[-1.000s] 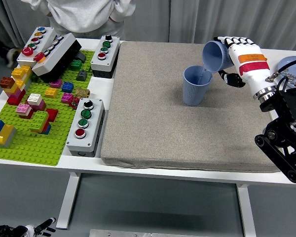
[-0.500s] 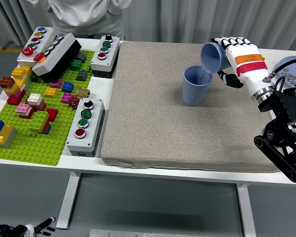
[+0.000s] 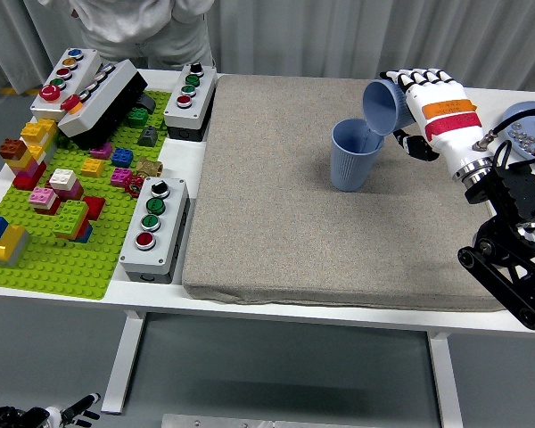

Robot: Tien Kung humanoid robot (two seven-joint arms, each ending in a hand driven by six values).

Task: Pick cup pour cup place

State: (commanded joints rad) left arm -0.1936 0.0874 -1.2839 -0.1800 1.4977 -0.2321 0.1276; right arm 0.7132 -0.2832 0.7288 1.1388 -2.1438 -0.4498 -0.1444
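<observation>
Here, right hand (image 3: 425, 96) tipping held cup (image 3: 383, 104) over standing cup (image 3: 355, 155) — mid-mat (image 3: 267, 223), clear of edges

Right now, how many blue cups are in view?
2. One blue cup stands upright on the grey mat. The other, a tilted cup, is gripped by the right hand with its mouth angled over the upright one. None seem hidden.

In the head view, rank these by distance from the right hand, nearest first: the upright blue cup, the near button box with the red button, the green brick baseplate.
From the right hand, holding the tilted cup:
1. Upright blue cup, just left of and below the hand, on the mat.
2. Near button box, off the mat's left edge.
3. Green brick baseplate, at the table's far left.
</observation>
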